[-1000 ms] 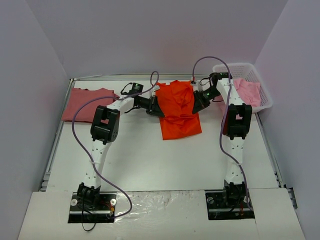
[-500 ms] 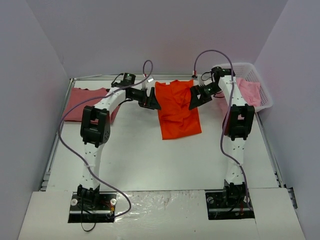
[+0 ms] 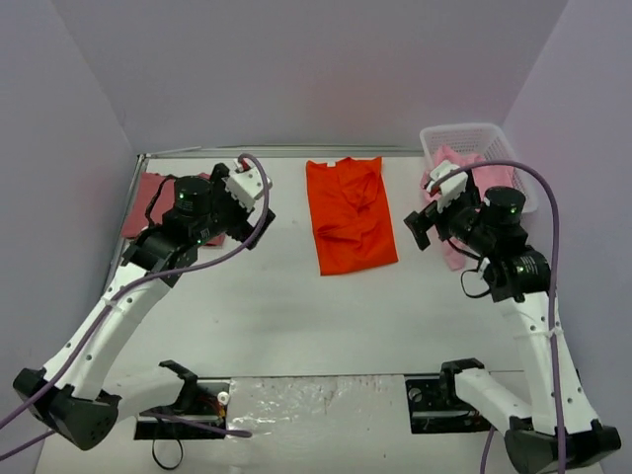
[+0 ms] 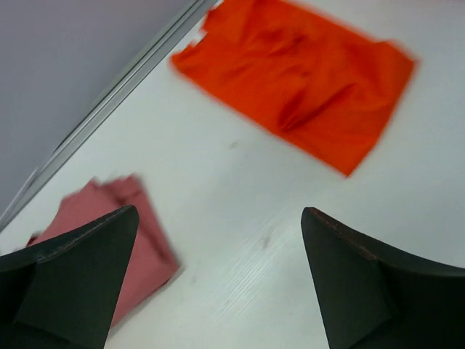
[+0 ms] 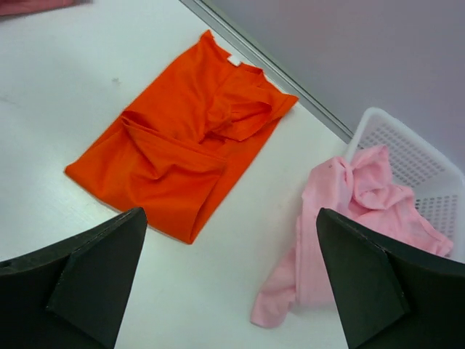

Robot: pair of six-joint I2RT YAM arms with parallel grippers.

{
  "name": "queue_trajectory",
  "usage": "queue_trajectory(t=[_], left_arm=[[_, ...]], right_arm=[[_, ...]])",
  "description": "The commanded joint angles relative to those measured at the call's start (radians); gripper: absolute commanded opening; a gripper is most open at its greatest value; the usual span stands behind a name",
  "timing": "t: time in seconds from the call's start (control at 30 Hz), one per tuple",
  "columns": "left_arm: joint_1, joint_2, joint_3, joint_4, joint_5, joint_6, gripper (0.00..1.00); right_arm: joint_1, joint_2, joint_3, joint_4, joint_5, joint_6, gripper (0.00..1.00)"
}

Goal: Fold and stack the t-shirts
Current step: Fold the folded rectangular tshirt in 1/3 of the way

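The orange-red t-shirt (image 3: 351, 215) lay on the white table (image 3: 296, 306) near the far edge, roughly midway between the two arms. It was folded lengthwise into a narrow strip, its collar toward the back wall and its sleeves turned in over the chest, with some creases across the middle.

The left gripper (image 4: 218, 212) hung above the table to the left of that shirt and well apart from it. Its jaws were spread wide with nothing between them. The dusty rose-red t-shirt (image 3: 146, 194) sat at the far left corner. From overhead the left arm hid part of it, and the left wrist camera showed one edge of it just beyond one finger, blurred.

The right gripper (image 5: 231, 212) was likewise released, its fingers far apart and empty over bare tabletop to the right of the orange-red shirt.

Light pink t-shirts (image 5: 341, 218) spilled out of the white lattice basket (image 3: 494, 138) at the far right corner — part bunched inside, part hanging over its near rim and trailing onto the table. How many garments made up that pink heap could not be told, and the right arm covered some of it from above.
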Motion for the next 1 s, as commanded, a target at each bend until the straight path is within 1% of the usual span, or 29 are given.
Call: queue_trajectory(t=[0.0, 0.03, 0.07, 0.13, 0.17, 0.23, 0.27, 0.3, 0.33, 0.37, 0.4, 0.43, 0.47, 0.53, 0.63, 0.67, 0.7, 0.77, 0.87, 0.97], left_arm=[[0.066, 0.028, -0.204, 0.152, -0.466, 0.108, 0.94], [0.073, -0.012, -0.29, 0.185, -0.482, 0.124, 0.94], [0.083, -0.029, -0.327, 0.243, -0.483, 0.16, 0.94], [0.121, -0.069, -0.401, 0.272, -0.441, 0.182, 0.94], [0.13, -0.083, -0.421, 0.295, -0.412, 0.208, 0.94], [0.153, -0.11, -0.443, 0.295, -0.329, 0.211, 0.94], [0.162, -0.115, -0.443, 0.263, -0.287, 0.208, 0.94], [0.173, -0.12, -0.438, 0.234, -0.216, 0.217, 0.94], [0.198, -0.133, -0.432, 0.187, -0.109, 0.215, 0.94], [0.219, -0.143, -0.427, 0.17, -0.048, 0.208, 0.94], [0.239, -0.166, -0.429, 0.142, 0.061, 0.207, 0.94], [0.254, -0.176, -0.432, 0.137, 0.086, 0.199, 0.94], [0.28, -0.19, -0.45, 0.137, 0.105, 0.192, 0.94], [0.302, -0.236, -0.473, 0.137, 0.131, 0.184, 0.94], [0.334, -0.262, -0.512, 0.119, 0.232, 0.204, 0.94], [0.346, -0.268, -0.521, 0.117, 0.299, 0.204, 0.94], [0.372, -0.278, -0.539, 0.117, 0.329, 0.202, 0.94], [0.391, -0.302, -0.553, 0.123, 0.359, 0.198, 0.94], [0.431, -0.325, -0.565, 0.145, 0.35, 0.166, 0.94], [0.472, -0.334, -0.561, 0.159, 0.33, 0.123, 0.94]], right_arm=[[0.029, 0.103, -0.141, 0.198, 0.198, 0.007, 1.0], [0.032, 0.112, -0.144, 0.198, 0.235, 0.033, 1.0], [0.035, 0.126, -0.149, 0.202, 0.267, 0.056, 1.0], [0.038, 0.125, -0.191, 0.236, 0.367, 0.062, 1.0], [0.038, 0.109, -0.22, 0.308, 0.408, 0.058, 1.0], [0.04, 0.091, -0.325, 0.406, 0.537, 0.029, 1.0], [0.04, 0.077, -0.361, 0.496, 0.572, 0.027, 1.0], [0.035, 0.074, -0.392, 0.518, 0.591, 0.027, 1.0], [0.027, 0.083, -0.423, 0.525, 0.585, 0.036, 1.0], [0.026, 0.091, -0.432, 0.502, 0.568, 0.045, 1.0], [0.023, 0.1, -0.431, 0.477, 0.495, 0.061, 1.0], [0.02, 0.109, -0.431, 0.447, 0.438, 0.062, 1.0], [0.009, 0.128, -0.413, 0.38, 0.398, 0.055, 1.0], [-0.002, 0.14, -0.399, 0.341, 0.35, 0.039, 1.0], [-0.002, 0.189, -0.377, 0.263, 0.286, 0.026, 1.0], [-0.002, 0.203, -0.365, 0.246, 0.266, 0.024, 1.0], [0.007, 0.214, -0.345, 0.233, 0.241, 0.024, 1.0], [0.029, 0.227, -0.33, 0.194, 0.223, 0.02, 1.0], [0.111, 0.252, -0.294, 0.118, 0.172, -0.034, 1.0], [0.199, 0.299, -0.277, 0.086, 0.201, -0.072, 1.0]])
